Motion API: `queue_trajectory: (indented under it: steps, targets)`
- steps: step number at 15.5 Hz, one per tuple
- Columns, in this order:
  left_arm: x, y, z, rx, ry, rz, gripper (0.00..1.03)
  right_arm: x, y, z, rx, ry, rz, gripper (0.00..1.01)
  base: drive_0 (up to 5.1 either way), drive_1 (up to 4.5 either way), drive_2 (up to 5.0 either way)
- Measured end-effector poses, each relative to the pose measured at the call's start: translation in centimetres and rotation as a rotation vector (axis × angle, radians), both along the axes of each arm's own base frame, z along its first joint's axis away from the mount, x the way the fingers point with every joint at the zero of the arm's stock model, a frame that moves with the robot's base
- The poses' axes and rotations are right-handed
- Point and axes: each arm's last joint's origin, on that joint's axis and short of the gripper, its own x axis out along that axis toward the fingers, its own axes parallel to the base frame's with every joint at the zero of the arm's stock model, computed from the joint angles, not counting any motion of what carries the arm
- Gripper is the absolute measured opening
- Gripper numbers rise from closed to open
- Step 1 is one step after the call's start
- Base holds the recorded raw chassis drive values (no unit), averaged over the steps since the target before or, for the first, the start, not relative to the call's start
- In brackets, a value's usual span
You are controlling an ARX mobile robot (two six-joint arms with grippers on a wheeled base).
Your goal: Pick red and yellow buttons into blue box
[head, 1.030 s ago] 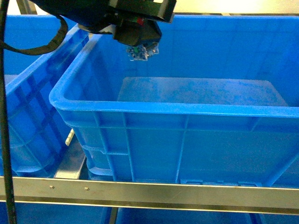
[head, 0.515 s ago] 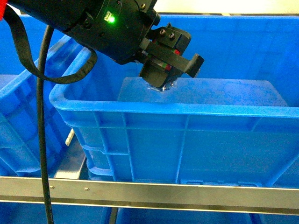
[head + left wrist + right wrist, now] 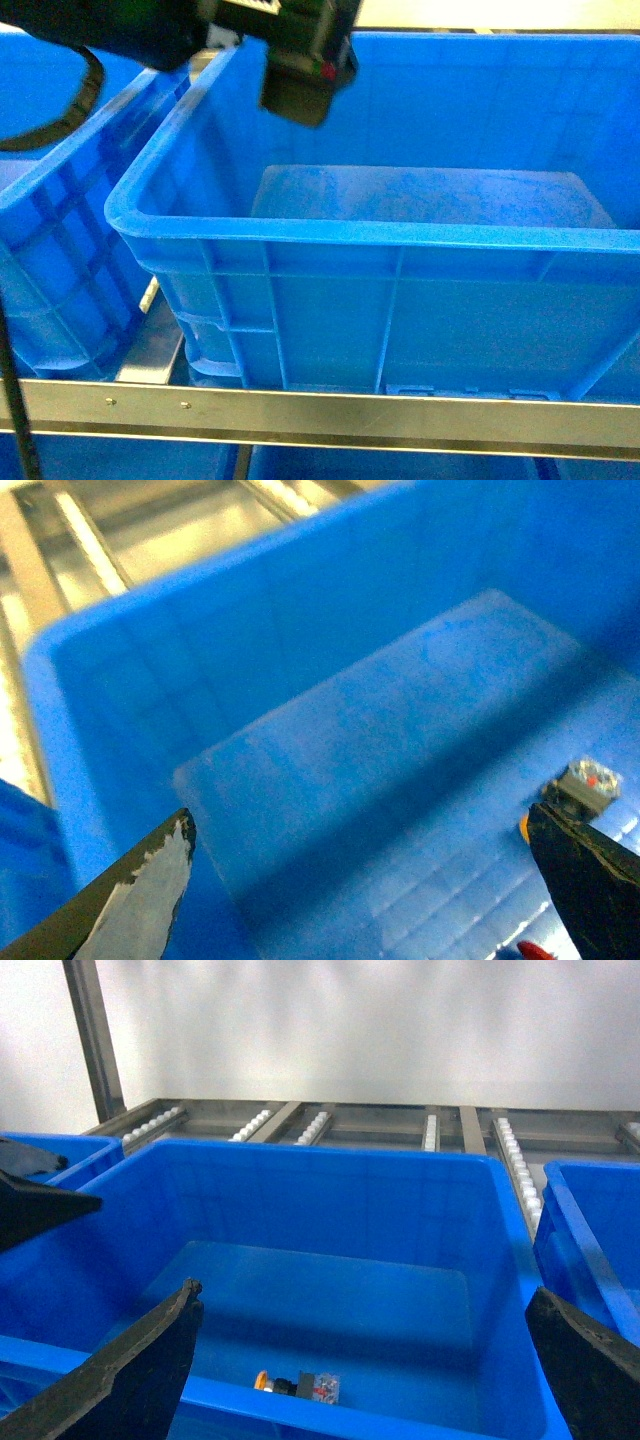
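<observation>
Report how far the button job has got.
Done: the yellow button lies on the box floor. In hand: nothing; the left gripper and right gripper are open and empty. Left: a red bit at the left wrist view's bottom edge, inside the box, may be the other button; that is unconfirmed.

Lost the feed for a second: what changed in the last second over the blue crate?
The left gripper dipped into the blue box carrying a button, then rose back toward the upper left, and now stands open and empty. A button lies on the box floor. Box and right gripper stayed put.
</observation>
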Motion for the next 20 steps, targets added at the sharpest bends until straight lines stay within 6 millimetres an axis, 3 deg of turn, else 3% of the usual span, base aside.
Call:
queue_trajectory:
  steps: [2, 5, 7, 10, 13, 18, 20]
  targets:
    - [-2.0, 1.9, 1.8, -0.072, -0.112, 0.086, 0.98, 0.0, 0.0, 0.0, 0.0, 0.0, 0.0, 0.98, 0.0, 0.0, 0.0]
    - [-5.2, 4.2, 2.2, -0.141, -0.245, 0.244, 0.98, 0.0, 0.0, 0.0, 0.0, 0.0, 0.0, 0.98, 0.0, 0.0, 0.0]
    - [-8.4, 5.8, 2.5, -0.188, -0.337, 0.35, 0.98, 0.0, 0.0, 0.0, 0.0, 0.0, 0.0, 0.98, 0.0, 0.0, 0.0]
    - [-13.7, 8.0, -0.1, -0.18, -0.322, 0.499, 0.98, 0.0, 0.0, 0.0, 0.0, 0.0, 0.0, 0.98, 0.0, 0.0, 0.0]
    - [-18.2, 7.7, -2.2, -0.173, -0.307, 0.52, 0.98, 0.0, 0.0, 0.0, 0.0, 0.0, 0.0, 0.98, 0.0, 0.0, 0.0]
    - [-18.2, 7.9, -2.0, -0.188, -0.308, 0.542, 0.98, 0.0, 0.0, 0.0, 0.0, 0.004, -0.003, 0.98, 0.0, 0.0, 0.0]
    - [-18.5, 8.8, -3.1, -0.203, -0.279, 0.535, 0.77, -0.3, -0.4, -1.0, -0.033, 0.116, -0.181, 0.8, 0.0, 0.0, 0.0]
